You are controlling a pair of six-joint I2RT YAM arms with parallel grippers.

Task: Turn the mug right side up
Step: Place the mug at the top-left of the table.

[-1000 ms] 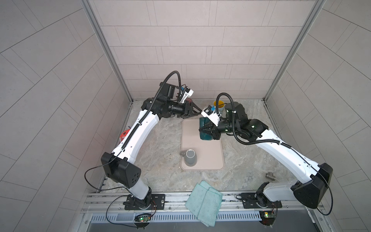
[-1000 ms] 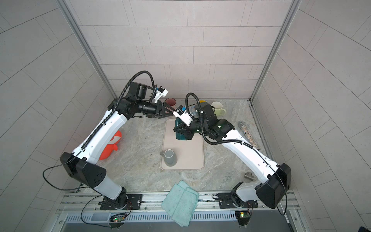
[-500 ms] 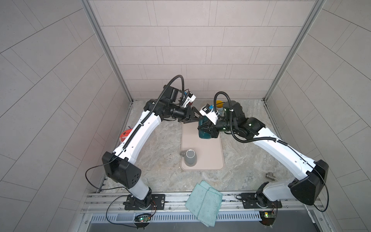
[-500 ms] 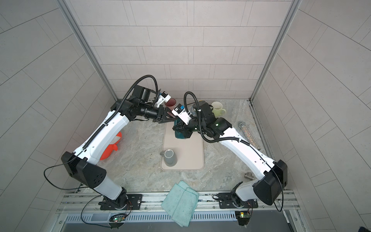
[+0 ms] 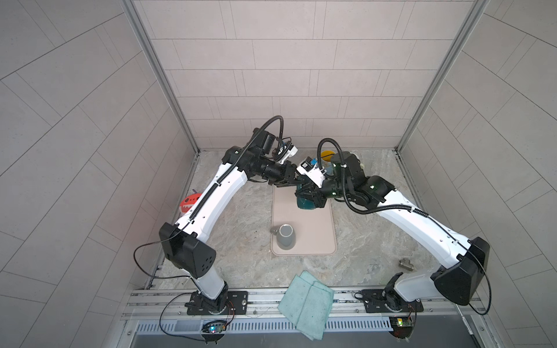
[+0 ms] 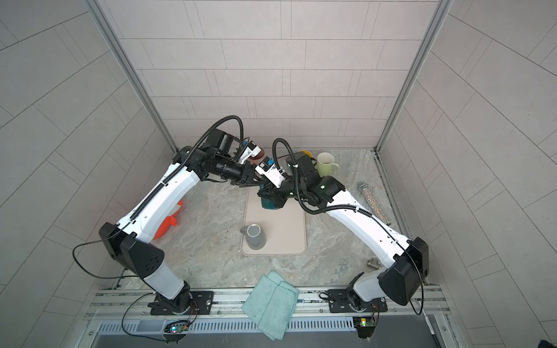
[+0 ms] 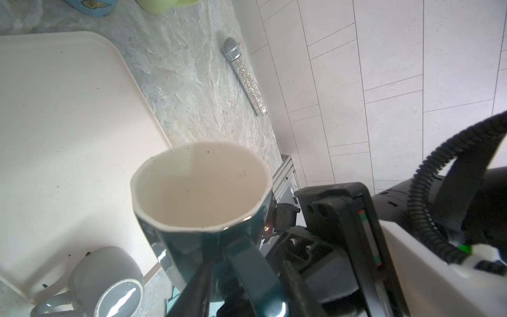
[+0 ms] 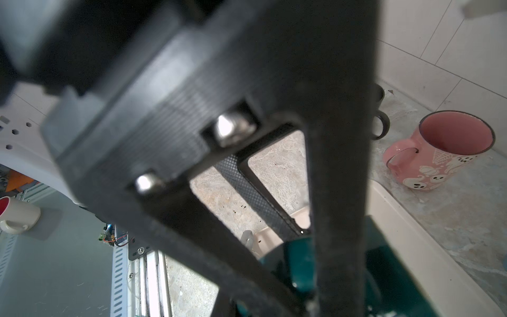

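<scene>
Marble tabletop (image 5: 241,217), tiled walls (image 5: 271,75) — right end effector (image 5: 312,195) pinches teal mug (image 5: 305,205); left end effector (image 5: 297,182) spread.

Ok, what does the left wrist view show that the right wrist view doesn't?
Only the left wrist view: the microphone lying by the wall, the teal mug with its cream inside in sight, and its handle between the left fingers. Only the right wrist view: a pink mug standing upright by the wall, and a white mug with a red inside. Both: the teal mug, the mat and the marble table.
</scene>
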